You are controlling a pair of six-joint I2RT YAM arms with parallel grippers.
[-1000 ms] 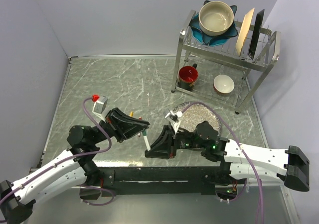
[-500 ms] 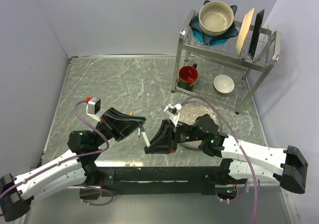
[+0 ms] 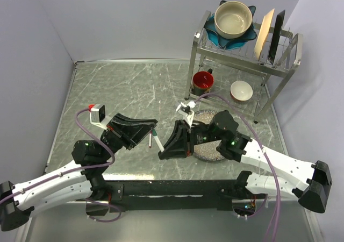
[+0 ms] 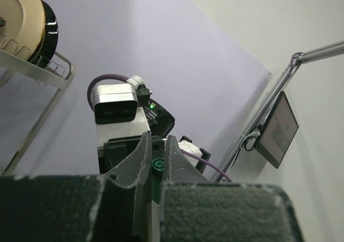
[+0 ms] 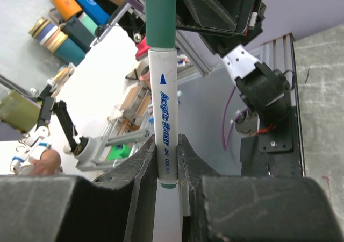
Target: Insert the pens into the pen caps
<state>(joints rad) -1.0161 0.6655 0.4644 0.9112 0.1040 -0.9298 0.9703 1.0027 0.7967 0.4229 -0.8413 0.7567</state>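
Dead centre of the overhead view, the two arms meet tip to tip above the grey marbled table. The right gripper is clamped tight on the thin white-barrelled marker pen, which stands upright between its fingers. The dark green plastic cap sits over the pen's upper end, and the left gripper is pinched onto that cap from the other side.
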